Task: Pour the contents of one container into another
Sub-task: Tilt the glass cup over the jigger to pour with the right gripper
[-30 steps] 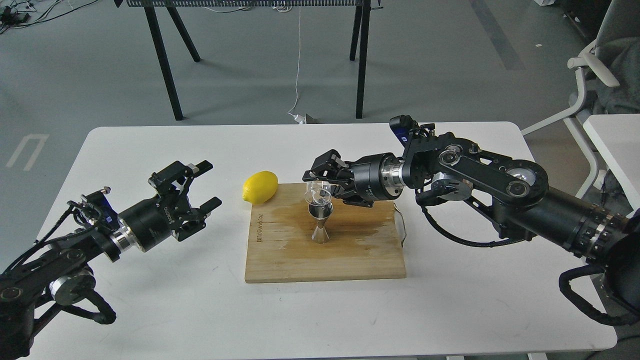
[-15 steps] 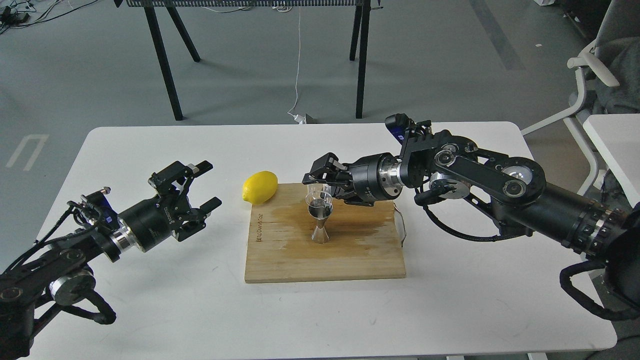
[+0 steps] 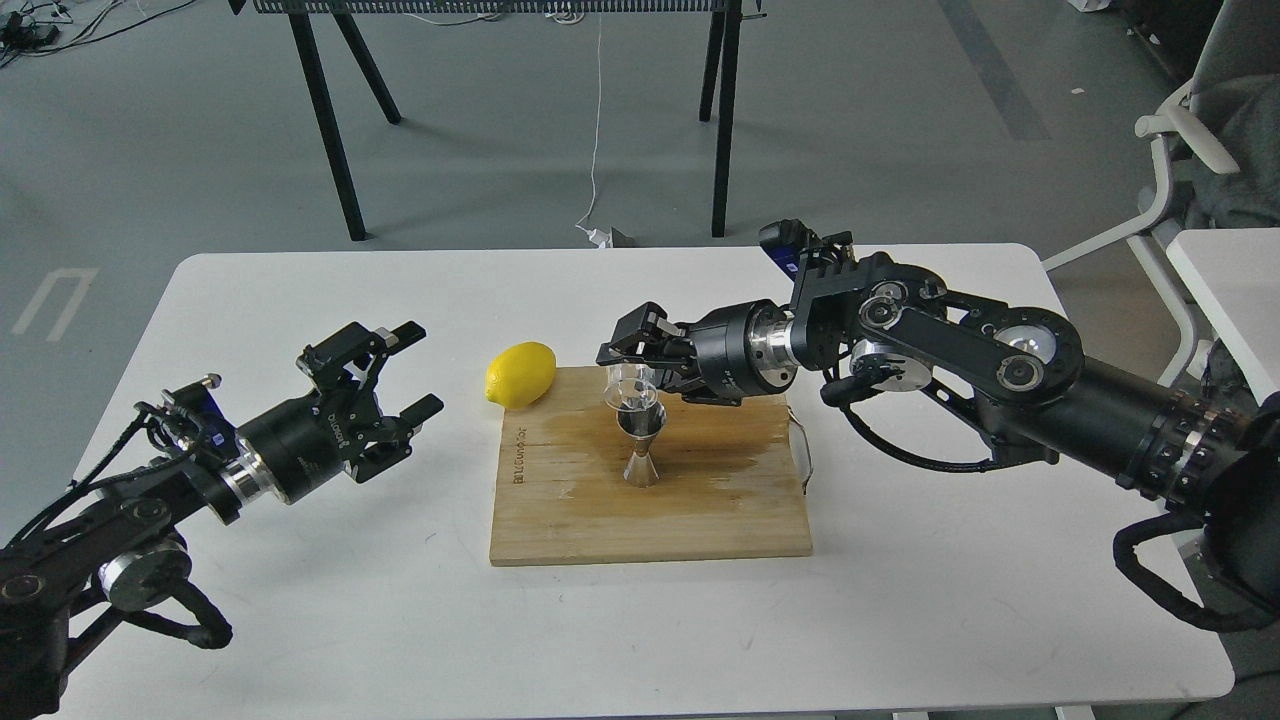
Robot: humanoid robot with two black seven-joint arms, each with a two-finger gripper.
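Note:
A steel jigger (image 3: pixel 640 447) with a narrow waist stands upright near the middle of the wooden cutting board (image 3: pixel 650 520). Right above its rim hangs a small clear glass cup (image 3: pixel 630 389), tipped on its side, and my right gripper (image 3: pixel 632 375) is shut on it, reaching in from the right. My left gripper (image 3: pixel 398 372) is open with nothing in it, hovering over the table well left of the board.
A yellow lemon (image 3: pixel 521 374) lies at the board's far left corner. A wet patch darkens the board around the jigger. A wire handle (image 3: pixel 803 452) sticks out from the board's right edge. The white table (image 3: pixel 300 620) carries everything.
My right gripper has drifted slightly left with the glass cup, which now sits a bit left of the jigger's rim. The left arm has not moved.

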